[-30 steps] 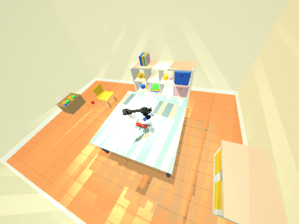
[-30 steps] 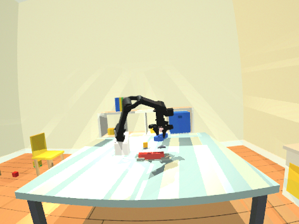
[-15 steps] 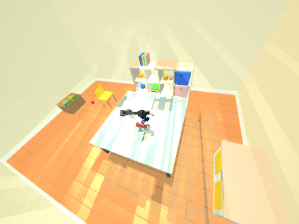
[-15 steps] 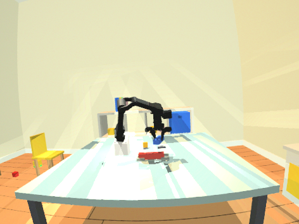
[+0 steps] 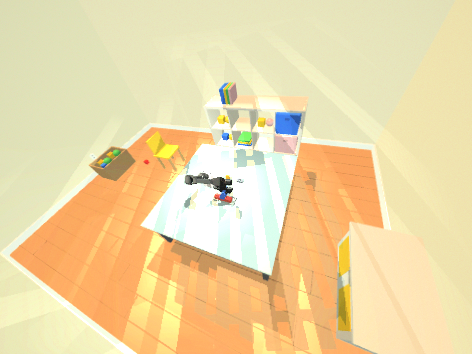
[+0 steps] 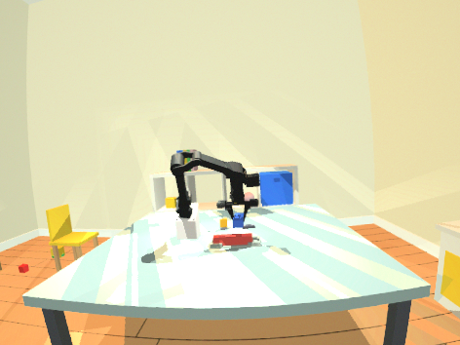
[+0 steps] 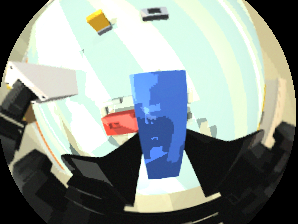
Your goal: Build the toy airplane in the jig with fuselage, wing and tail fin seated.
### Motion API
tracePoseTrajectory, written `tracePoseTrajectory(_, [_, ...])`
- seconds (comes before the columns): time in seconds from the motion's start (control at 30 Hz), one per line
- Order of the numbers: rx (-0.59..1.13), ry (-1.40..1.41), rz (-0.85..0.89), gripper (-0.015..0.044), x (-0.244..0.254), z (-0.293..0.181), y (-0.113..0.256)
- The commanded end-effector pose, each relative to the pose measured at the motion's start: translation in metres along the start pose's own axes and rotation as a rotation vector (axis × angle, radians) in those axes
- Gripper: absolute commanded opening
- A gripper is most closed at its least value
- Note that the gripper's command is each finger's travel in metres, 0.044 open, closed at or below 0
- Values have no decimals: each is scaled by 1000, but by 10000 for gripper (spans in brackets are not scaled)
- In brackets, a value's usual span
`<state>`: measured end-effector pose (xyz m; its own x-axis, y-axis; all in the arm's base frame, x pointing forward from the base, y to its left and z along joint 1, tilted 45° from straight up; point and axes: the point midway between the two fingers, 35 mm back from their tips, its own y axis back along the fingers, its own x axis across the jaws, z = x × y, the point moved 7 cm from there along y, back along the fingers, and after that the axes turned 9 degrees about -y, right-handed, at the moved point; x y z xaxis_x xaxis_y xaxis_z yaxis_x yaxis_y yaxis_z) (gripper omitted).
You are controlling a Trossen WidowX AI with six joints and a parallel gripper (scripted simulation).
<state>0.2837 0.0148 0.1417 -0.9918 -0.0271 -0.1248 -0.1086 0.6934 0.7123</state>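
My gripper (image 6: 239, 217) (image 7: 160, 132) is shut on the blue wing (image 5: 223, 195) (image 6: 238, 221) (image 7: 161, 120). The wing is held above the table, close to the red fuselage (image 5: 228, 200) (image 6: 231, 240) (image 7: 118, 124), and hides part of it in the wrist view. The fuselage lies lengthwise at the pale jig; whether it sits fully down in the cradle is too small to tell, and its sockets are hidden or too small to see. The small yellow-orange tail fin (image 5: 228, 177) (image 6: 223, 222) (image 7: 98, 20) stands apart, behind the fuselage in the exterior view, with grey at its base.
A small grey holder (image 5: 240, 181) (image 6: 249, 226) (image 7: 155, 14) stands near the tail fin. The arm's white base (image 6: 188, 228) (image 7: 57, 82) is left of the fuselage. The shelf (image 5: 257, 103) stands beyond the table's back edge, with a yellow chair (image 5: 166, 151) (image 6: 74, 238) to the left.
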Motion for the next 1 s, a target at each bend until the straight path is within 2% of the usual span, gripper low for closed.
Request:
tracePoseTrajectory(0.0, [8, 53, -1, 0, 5, -8, -2])
tracePoseTrajectory(0.27, [8, 53, -1, 197, 5, -8, -2])
tracePoseTrajectory(0.97, [7, 53, -1, 197, 5, -8, -10])
